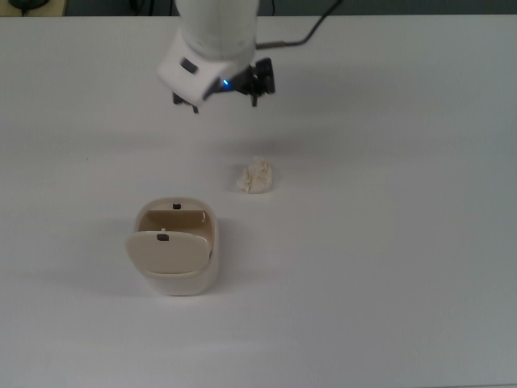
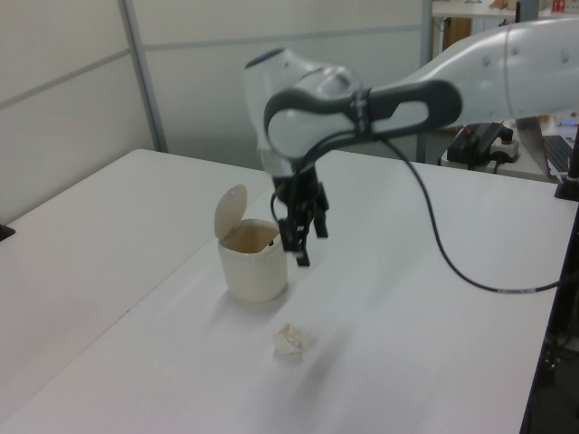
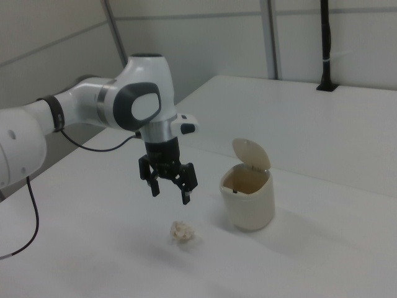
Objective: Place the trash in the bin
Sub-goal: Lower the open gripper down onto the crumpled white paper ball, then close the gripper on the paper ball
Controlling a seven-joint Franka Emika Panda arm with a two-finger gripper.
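Note:
The trash (image 1: 257, 176) is a small off-white crumpled wad lying on the white table, also visible in the left view (image 2: 289, 341) and the right view (image 3: 182, 231). The beige bin (image 1: 187, 283) stands with its lid swung up, its mouth uncovered (image 2: 256, 276) (image 3: 251, 208). My gripper (image 1: 225, 103) hangs open and empty above the table. In the right view the gripper (image 3: 169, 191) is above the trash and slightly to the right view's left. In the left view the gripper (image 2: 306, 246) is just beside the bin, on the left view's right.
The white arm (image 2: 308, 117) reaches in over the table, trailing a black cable (image 2: 452, 262). A table seam (image 2: 172, 271) runs past the bin. Equipment and a laptop (image 2: 561, 149) sit at the left view's far right.

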